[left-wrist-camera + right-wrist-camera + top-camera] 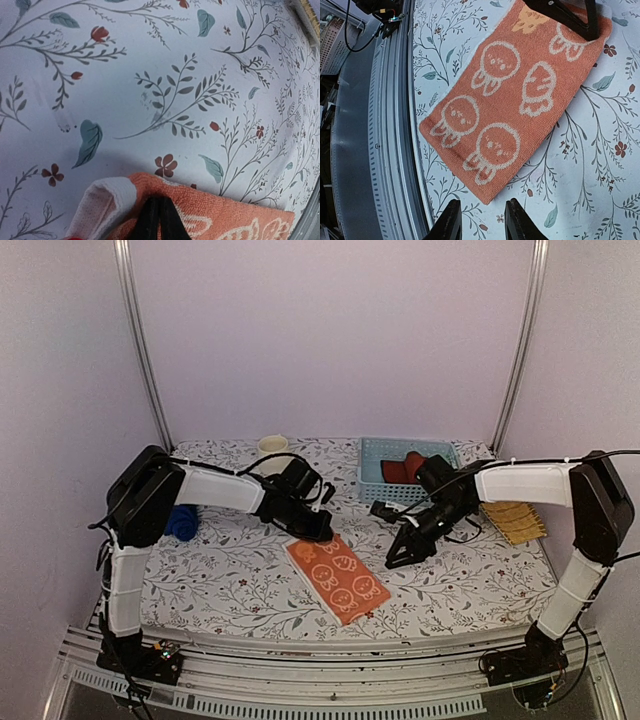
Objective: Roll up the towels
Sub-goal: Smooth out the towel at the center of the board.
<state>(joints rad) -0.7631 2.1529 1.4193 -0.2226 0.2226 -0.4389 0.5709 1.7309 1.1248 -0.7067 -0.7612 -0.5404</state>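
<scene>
The orange-salmon towel (338,578) with white printed shapes lies flat mid-table; it also shows in the right wrist view (515,95). My left gripper (312,528) sits at its far end, jaws shut on the towel's edge (220,210). The corner beside the left gripper (160,212) is curled up and shows its white underside (100,200). My right gripper (398,558) is open and empty, just right of the towel; in its wrist view the right gripper (482,222) hovers off the towel's near corner. The blue towel (182,522) lies bunched or rolled by the left arm.
A light blue basket (372,472) at the back holds a red roll (405,468). A cream cup (272,447) stands at the back. A yellow woven mat (515,521) lies at the right. The table's metal front rail (375,125) is close to the towel's near end.
</scene>
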